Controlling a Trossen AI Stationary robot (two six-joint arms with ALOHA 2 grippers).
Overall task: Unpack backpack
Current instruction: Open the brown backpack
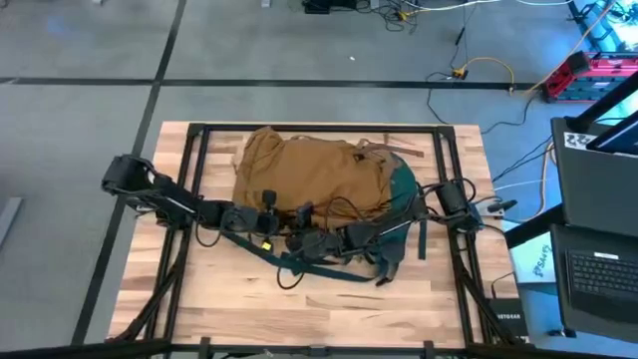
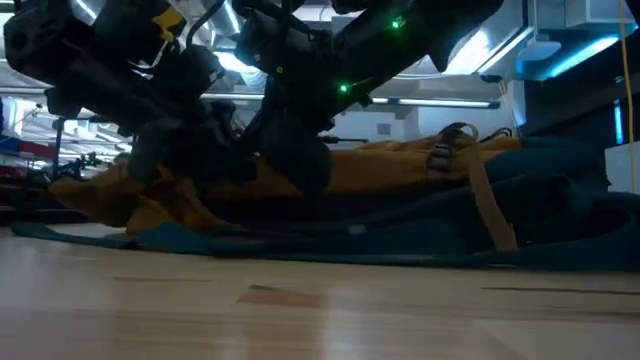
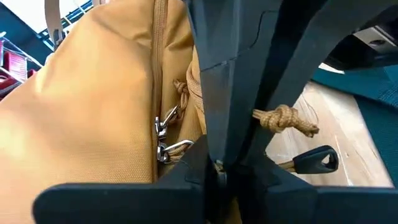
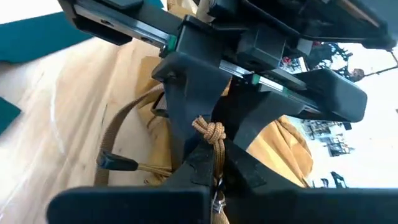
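The tan backpack lies flat on the wooden table, its teal base toward the right edge. The zip line runs up its near side, with two metal sliders side by side. A tan pull cord ends in a knot. My left gripper and my right gripper meet tip to tip at the backpack's near edge. Both are shut at that cord. My left gripper comes level from the table's left, and its fingers close in a V on the pull cord just below the knot. The exact spot is crowded by the other gripper's tips. My right gripper pinches the same tan cord between its two fingertips, below the knot and close to a metal slider. It comes level from the table's right. The knotted end sticks out free beside its fingers, and the backpack stays flat on the table.
Teal straps trail from the backpack toward the near edge, and a thin tan cord ends in a black tab. A black frame rail runs round the tabletop. Bare wood lies on the near side. A laptop stands beyond the right edge.
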